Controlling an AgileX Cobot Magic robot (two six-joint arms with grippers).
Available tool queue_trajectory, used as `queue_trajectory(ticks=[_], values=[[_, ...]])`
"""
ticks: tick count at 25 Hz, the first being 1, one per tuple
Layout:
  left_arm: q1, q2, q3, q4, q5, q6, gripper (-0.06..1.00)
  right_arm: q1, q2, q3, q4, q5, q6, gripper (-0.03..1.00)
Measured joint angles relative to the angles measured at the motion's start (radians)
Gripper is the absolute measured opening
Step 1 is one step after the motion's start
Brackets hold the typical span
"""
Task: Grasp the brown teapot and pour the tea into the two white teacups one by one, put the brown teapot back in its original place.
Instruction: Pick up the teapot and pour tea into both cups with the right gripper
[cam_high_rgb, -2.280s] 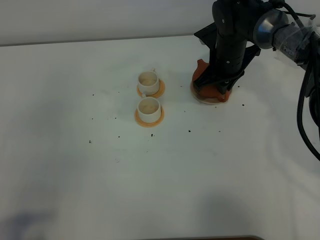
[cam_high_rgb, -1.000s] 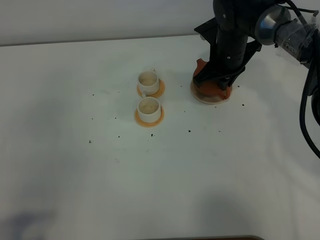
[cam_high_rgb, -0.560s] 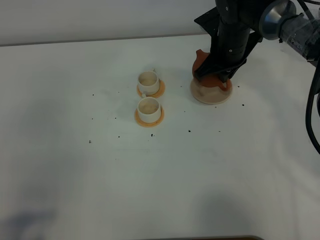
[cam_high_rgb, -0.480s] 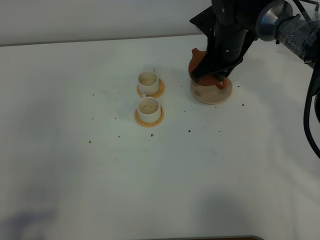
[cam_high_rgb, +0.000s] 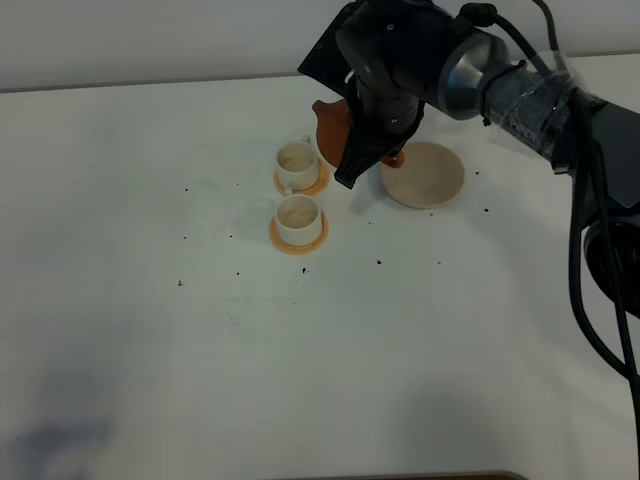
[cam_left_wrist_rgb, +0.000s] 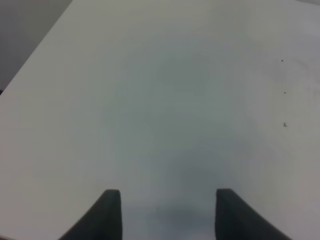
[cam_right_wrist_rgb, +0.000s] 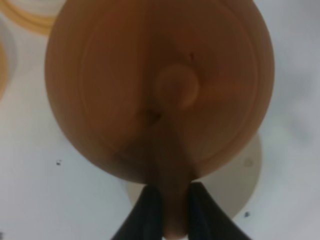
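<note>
A white worktop (cam_high_rgb: 200, 350) is seen from a high camera. Two small white teacups are set one behind the other near the middle, each on a round orange coaster. The far teacup (cam_high_rgb: 297, 160) and the near teacup (cam_high_rgb: 298, 214) are close together but apart, and their insides look pale beige. The near coaster (cam_high_rgb: 299, 243) and the far coaster (cam_high_rgb: 319, 183) show as thin orange rims.

The brown teapot (cam_high_rgb: 327, 124) is held in the air by the right hand (cam_right_wrist_rgb: 169, 207), just beside the far teacup and off to the left of the flat beige saucer (cam_high_rgb: 426, 176). Its spout is turned towards the cups. Most of its body is hidden in the high view behind the black right arm (cam_high_rgb: 400, 60).

In the right wrist view the teapot is blurred; its lid knob can be made out, and the handle is clamped between the two dark fingers (cam_right_wrist_rgb: 148, 210), drawn tight on it. Part of the saucer is seen beneath.

The left hand (cam_left_wrist_rgb: 167, 215) is shown only by its own wrist camera: its fingers are held apart over bare worktop.

Small dark specks (cam_high_rgb: 379, 262) are scattered on the worktop.
</note>
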Motion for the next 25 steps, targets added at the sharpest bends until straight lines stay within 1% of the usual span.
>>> queue_trajectory(ticks=[5,12,15,20,25], values=[[0.0,0.0,0.0,0.0,0.0,0.0,0.43,0.043,0.005,0.0,-0.124,-0.001,-0.008,0.1],[0.0,0.0,0.0,0.0,0.0,0.0,0.43,0.08,0.048,0.0,-0.211,0.007,-0.034,0.1],[0.0,0.0,0.0,0.0,0.0,0.0,0.43,0.105,0.049,0.0,-0.268,0.015,-0.05,0.1],[0.0,0.0,0.0,0.0,0.0,0.0,0.43,0.12,0.051,0.0,-0.286,0.035,-0.083,0.1],[0.0,0.0,0.0,0.0,0.0,0.0,0.43,0.12,0.071,0.0,-0.336,0.051,-0.087,0.1]])
